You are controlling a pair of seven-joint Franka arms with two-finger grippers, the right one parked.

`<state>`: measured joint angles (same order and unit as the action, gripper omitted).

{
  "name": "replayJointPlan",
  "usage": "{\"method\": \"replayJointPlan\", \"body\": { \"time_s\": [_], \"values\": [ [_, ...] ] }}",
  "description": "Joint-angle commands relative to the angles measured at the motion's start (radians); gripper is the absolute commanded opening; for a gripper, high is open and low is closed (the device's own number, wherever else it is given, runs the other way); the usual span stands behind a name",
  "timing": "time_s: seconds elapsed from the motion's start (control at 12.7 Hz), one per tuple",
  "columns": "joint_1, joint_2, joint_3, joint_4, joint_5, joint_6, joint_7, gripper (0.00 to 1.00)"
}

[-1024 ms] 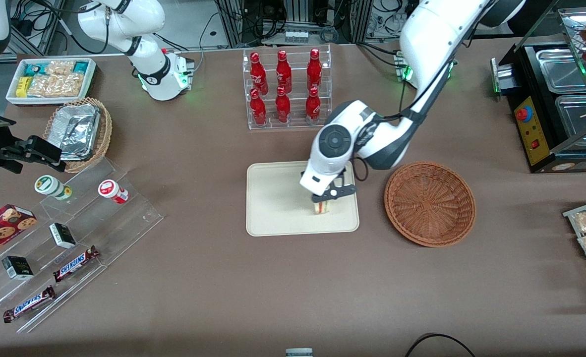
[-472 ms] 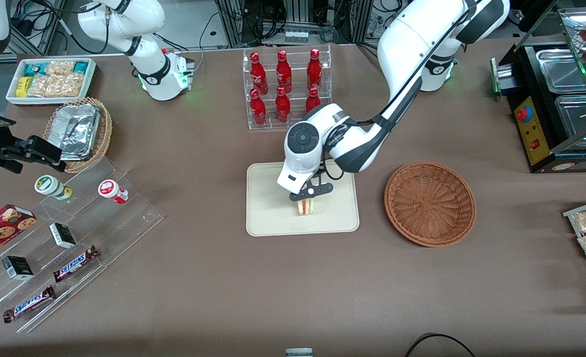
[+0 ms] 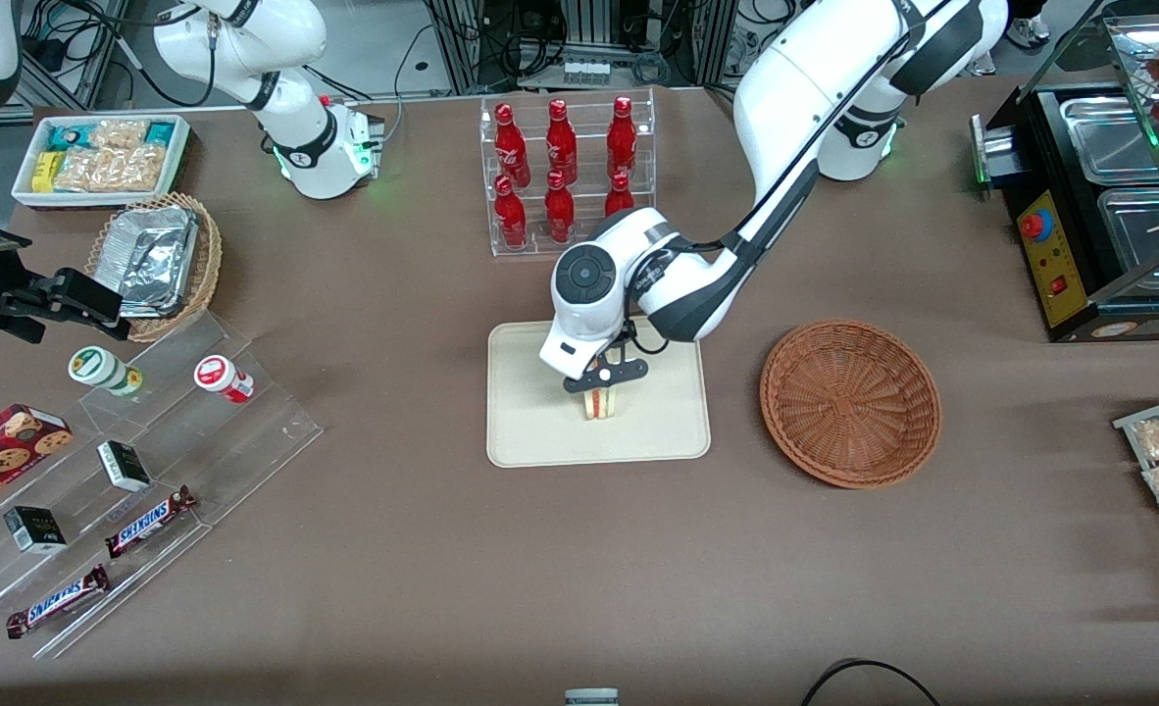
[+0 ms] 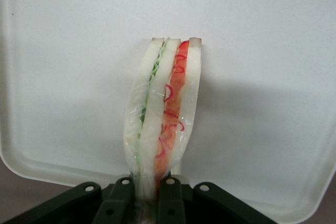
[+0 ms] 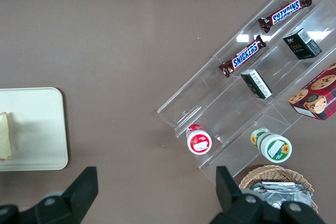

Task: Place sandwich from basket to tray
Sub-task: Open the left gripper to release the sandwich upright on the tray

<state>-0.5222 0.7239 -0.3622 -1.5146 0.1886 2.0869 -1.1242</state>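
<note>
On the brown table (image 3: 364,549) we hold the sandwich (image 3: 600,403) clamped in the gripper (image 3: 603,389) fingers over the tray (image 3: 530,422); next, probably release.

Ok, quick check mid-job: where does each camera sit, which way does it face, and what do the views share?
Front view: high, facing the robots, looking down on the table; both arms show, the gripper shut on the sandwich over the tray.
Left wrist view: on the working arm, looking past its fingers along the sandwich to the tray.
Right wrist view: on the parked arm, looking down on the snack shelf.
All three show sandwich and tray.
</note>
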Motion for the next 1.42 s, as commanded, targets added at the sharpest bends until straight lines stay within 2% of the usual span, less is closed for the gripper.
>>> {"method": "replayJointPlan", "body": {
  "time_s": [0.0,0.16,0.47,0.79,1.02,1.18,1.34],
  "values": [
    [-0.016,0.029,0.009,0.028,0.078,-0.010,-0.046,0.23],
    [-0.013,0.020,0.008,0.033,0.066,-0.011,-0.051,1.00],
    [-0.007,-0.061,0.008,0.064,0.063,-0.045,-0.097,1.00],
    [0.001,-0.207,0.029,0.060,0.058,-0.221,-0.031,1.00],
    [0.001,-0.271,0.104,0.057,-0.014,-0.321,0.044,1.00],
    [0.001,-0.322,0.181,0.051,-0.021,-0.391,0.087,1.00],
    [0.001,-0.359,0.256,0.013,-0.052,-0.409,0.202,1.00]
  ]
}}
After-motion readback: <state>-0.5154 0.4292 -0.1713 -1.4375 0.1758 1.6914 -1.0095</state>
